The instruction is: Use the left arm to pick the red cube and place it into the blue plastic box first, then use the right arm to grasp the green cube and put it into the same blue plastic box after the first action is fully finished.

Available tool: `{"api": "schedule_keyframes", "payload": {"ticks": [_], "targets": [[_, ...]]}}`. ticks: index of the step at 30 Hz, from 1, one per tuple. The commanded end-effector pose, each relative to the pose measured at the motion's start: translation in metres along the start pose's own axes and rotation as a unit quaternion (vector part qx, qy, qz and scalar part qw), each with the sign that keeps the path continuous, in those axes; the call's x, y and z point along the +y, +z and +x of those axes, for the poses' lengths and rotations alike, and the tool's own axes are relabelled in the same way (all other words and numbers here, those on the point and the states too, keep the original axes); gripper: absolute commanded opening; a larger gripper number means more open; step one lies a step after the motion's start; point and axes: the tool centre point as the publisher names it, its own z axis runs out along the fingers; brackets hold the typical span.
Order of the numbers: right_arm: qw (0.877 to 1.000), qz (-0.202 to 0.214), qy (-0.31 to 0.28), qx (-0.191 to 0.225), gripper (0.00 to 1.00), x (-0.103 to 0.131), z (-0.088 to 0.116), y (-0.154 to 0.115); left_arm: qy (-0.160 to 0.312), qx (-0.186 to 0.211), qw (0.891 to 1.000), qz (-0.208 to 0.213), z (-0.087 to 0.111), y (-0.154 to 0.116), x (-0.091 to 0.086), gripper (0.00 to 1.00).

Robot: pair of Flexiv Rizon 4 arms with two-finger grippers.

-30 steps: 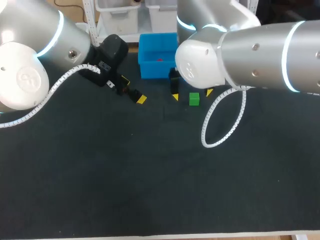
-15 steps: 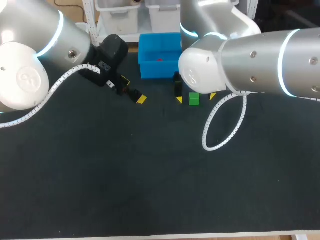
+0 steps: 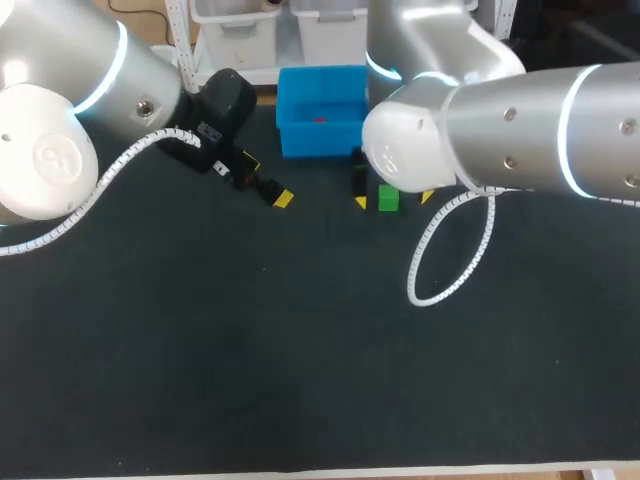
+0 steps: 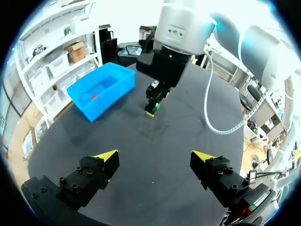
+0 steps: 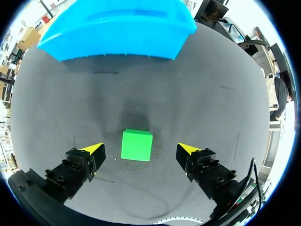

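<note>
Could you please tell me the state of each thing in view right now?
red cube: inside the blue box.
blue box: upright, open-topped, holding the red cube.
green cube: on the table, ungrasped.
left gripper: open, empty.
right gripper: open, fingers either side of the green cube.

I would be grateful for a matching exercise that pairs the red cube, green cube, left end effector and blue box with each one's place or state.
1. red cube
2. green cube
3. left end effector
4. box

A. on the table, between the right end effector's open fingers
B. open, holding nothing
C. inside the box
D. near the table's far edge, one cube in it

Pairs: 1-C, 2-A, 3-B, 4-D
</note>
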Motion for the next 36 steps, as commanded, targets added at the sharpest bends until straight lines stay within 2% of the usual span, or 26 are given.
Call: {"api": "schedule_keyframes", "payload": {"ticks": [1,7,8,9,11,25,36], "targets": [[1.0,0.002,0.0,-0.001,1.0,0.003,0.001,0.002,0.002,-0.003,1.0,0.003,0.001,0.0,0.001,1.0],[1.0,0.003,-0.002,0.001,1.0,0.006,0.001,0.003,0.002,-0.003,1.0,0.003,0.001,0.0,0.001,1.0],[1.0,0.004,-0.002,0.002,0.53,0.006,0.001,0.003,0.002,-0.003,1.0,0.003,0.001,0.0,0.001,1.0],[1.0,0.004,-0.001,0.002,0.46,0.006,0.001,0.003,0.002,-0.003,1.0,0.003,0.001,0.0,0.001,1.0],[1.0,0.004,0.0,0.003,0.0,0.006,0.001,0.003,0.002,-0.003,1.0,0.003,0.001,0.0,0.001,1.0],[1.0,0.003,0.009,0.005,0.0,0.004,0.006,0.005,0.002,-0.003,1.0,0.003,0.001,0.0,0.001,1.0],[1.0,0.011,0.011,0.0,0.0,-0.009,0.008,-0.01,0.002,-0.003,1.0,0.003,0.001,0.0,0.001,1.0]]}}
